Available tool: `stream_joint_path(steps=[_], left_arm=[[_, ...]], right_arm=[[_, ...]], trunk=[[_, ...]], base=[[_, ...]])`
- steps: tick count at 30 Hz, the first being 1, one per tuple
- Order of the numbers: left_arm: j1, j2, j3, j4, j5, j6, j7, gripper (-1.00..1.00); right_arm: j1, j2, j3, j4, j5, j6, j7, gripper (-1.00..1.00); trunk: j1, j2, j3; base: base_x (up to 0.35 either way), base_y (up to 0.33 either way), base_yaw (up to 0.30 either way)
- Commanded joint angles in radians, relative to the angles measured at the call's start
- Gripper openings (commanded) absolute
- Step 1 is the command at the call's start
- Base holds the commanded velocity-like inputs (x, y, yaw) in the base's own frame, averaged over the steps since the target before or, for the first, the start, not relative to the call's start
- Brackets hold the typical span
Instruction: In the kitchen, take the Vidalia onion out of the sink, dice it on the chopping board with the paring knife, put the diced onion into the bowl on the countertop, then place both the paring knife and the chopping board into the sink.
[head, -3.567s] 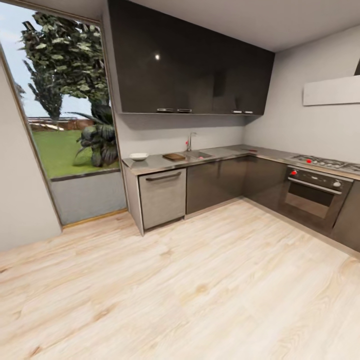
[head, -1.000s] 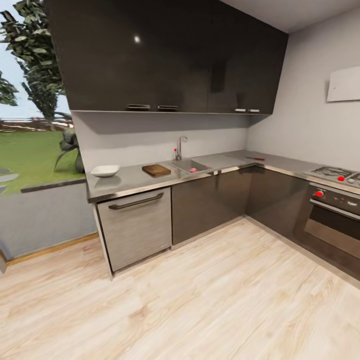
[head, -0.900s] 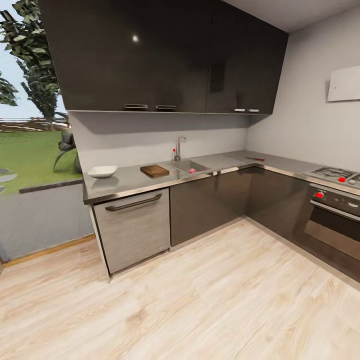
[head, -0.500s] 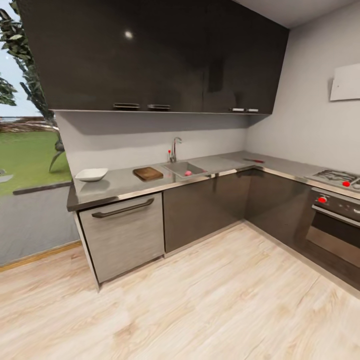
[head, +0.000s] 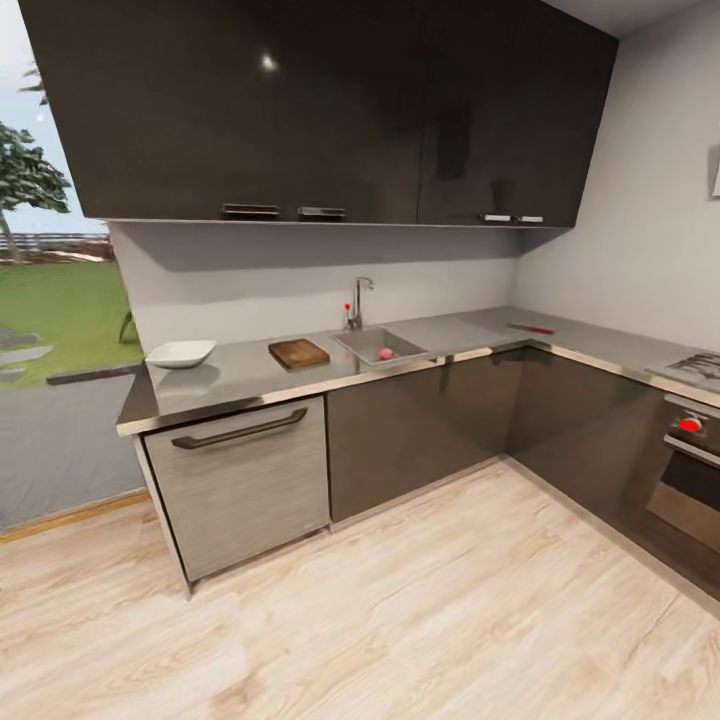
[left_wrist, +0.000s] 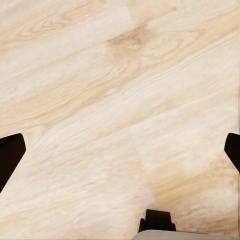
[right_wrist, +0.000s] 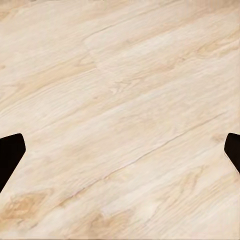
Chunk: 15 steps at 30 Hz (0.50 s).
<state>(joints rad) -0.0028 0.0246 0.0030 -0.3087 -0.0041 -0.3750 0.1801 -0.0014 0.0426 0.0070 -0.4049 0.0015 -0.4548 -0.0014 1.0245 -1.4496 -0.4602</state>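
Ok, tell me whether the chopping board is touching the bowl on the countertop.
Apart. The head view shows the chopping board lying near the sink, with a plain stretch of bare countertop between it and the bowl.

A home kitchen, seen from across its wooden floor.

Glossy black wall cabinets (head: 320, 110) are hanging over an L-shaped grey countertop (head: 240, 375) that is carrying a steel sink (head: 378, 345) with a chrome tap (head: 357, 300), a chopping board (head: 298, 353) and a white bowl (head: 181, 353). An oven (head: 690, 465) with red knobs is sitting under a hob at the right, and a tall window (head: 55, 300) is showing a lawn outside.
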Motion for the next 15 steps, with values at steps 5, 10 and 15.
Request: stream_joint_path(steps=[5, 10, 15], left_arm=[[0.0, 0.0, 0.0, 0.0, -0.001, -0.002, 0.002, 1.0], [0.0, -0.001, -0.001, 0.0, -0.001, -0.002, 0.002, 1.0], [0.0, -0.002, -0.001, 0.0, -0.001, -0.002, 0.002, 1.0]], right_arm=[[0.0, 0.0, 0.001, 0.0, 0.0, -0.002, 0.0, 1.0], [0.0, 0.0, 0.001, 0.0, 0.0, -0.002, 0.0, 1.0], [0.0, 0.0, 0.001, 0.0, 0.0, -0.002, 0.0, 1.0]], trunk=[[0.001, 0.0, -0.001], [0.001, 0.0, -0.001], [0.001, 0.0, -0.001]], base=[[0.284, -0.206, 0.173], [0.257, -0.232, 0.182], [0.219, -0.243, 0.213]])
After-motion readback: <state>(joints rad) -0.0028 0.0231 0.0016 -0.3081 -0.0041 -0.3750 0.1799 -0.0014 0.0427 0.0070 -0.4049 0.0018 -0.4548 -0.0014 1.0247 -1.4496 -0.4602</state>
